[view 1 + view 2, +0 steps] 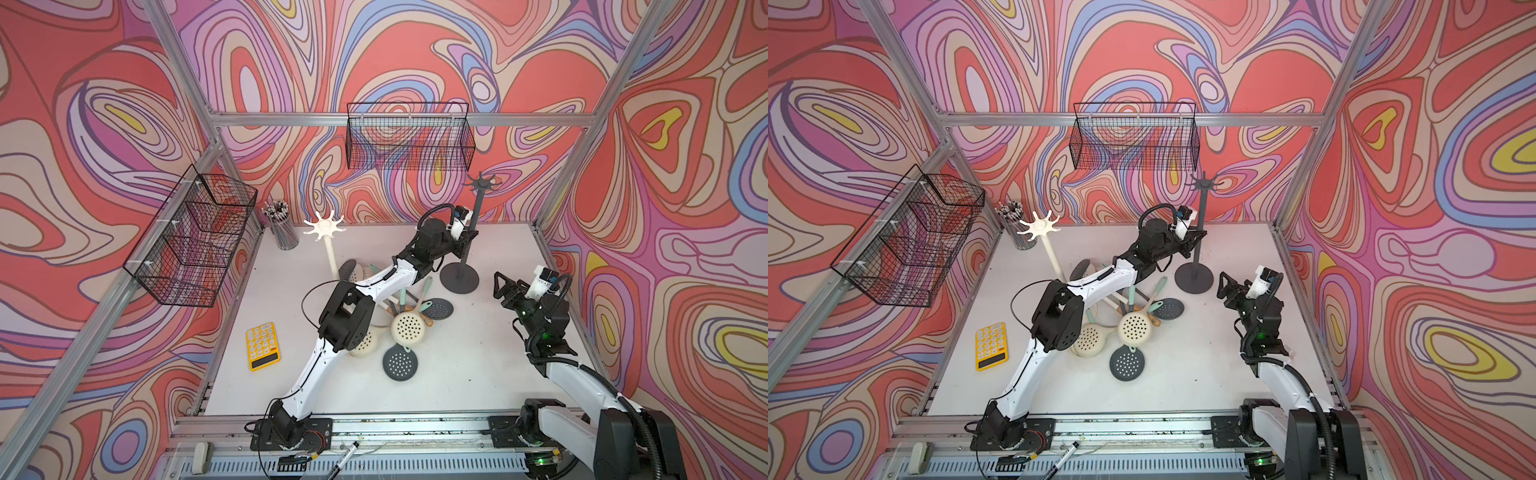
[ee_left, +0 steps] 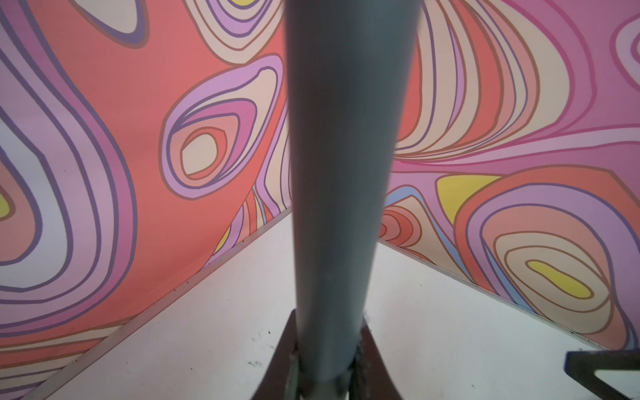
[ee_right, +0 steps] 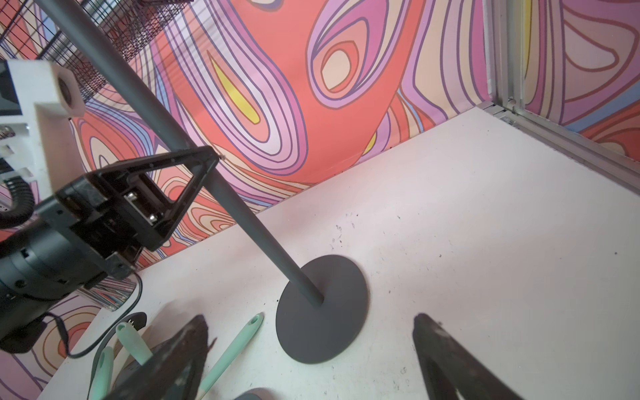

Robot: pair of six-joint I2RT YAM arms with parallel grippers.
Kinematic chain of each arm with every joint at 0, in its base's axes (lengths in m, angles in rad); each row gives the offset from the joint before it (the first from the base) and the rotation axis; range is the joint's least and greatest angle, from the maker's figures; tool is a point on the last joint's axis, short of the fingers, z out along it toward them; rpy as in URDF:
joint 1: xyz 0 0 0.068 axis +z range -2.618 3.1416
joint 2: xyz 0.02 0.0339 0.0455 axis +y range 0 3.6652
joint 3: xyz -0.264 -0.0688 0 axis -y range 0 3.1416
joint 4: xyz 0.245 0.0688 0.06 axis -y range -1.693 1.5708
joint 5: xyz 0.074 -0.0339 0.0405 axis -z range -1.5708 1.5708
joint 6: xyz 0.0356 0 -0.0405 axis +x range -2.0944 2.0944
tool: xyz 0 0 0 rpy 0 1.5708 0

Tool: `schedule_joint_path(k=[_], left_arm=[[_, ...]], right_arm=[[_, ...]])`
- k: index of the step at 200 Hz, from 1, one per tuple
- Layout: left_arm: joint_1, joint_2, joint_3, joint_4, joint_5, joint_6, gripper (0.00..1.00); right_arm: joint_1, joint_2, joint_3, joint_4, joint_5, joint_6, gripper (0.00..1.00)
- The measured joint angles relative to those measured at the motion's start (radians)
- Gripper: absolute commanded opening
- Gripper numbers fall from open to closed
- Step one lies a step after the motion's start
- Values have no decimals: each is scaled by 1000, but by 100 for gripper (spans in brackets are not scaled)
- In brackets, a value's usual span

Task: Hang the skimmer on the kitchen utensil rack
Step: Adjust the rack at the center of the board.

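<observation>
1. In both top views, our left gripper (image 1: 467,239) is clamping the pole of the grey utensil rack (image 1: 479,203). The skimmers (image 1: 408,328) are lying heaped on the table (image 1: 478,353), none lifted. Our right gripper (image 1: 1225,286) is hovering, jaws spread wide, near the rack's base.
2. In the left wrist view, our fingers (image 2: 282,349) are pinching that pole.
3. In the right wrist view, mint handles (image 3: 235,348) are lying near the base. We are judging this a rack-moving step, so next we are needing the right gripper closing on one handle.
</observation>
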Motion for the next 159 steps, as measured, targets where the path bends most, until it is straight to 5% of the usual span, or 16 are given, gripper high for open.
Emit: schedule_joint_path(k=[42,74,121,159], left_arm=[[-45,-94,-149,32,-9,11,0],[-63,-112,-192,65,-15,15,12],[-64,-119,-208,79,-7,3,49],[-64,-132,-229,76,-2,5,70]], right_arm=[[5,-57,0,-45,0,-2,94],[12,-89,0,-72,0,-3,94],[63,-87,13,-130,7,-4,94],[176,-52,36,-172,39,-8,94]])
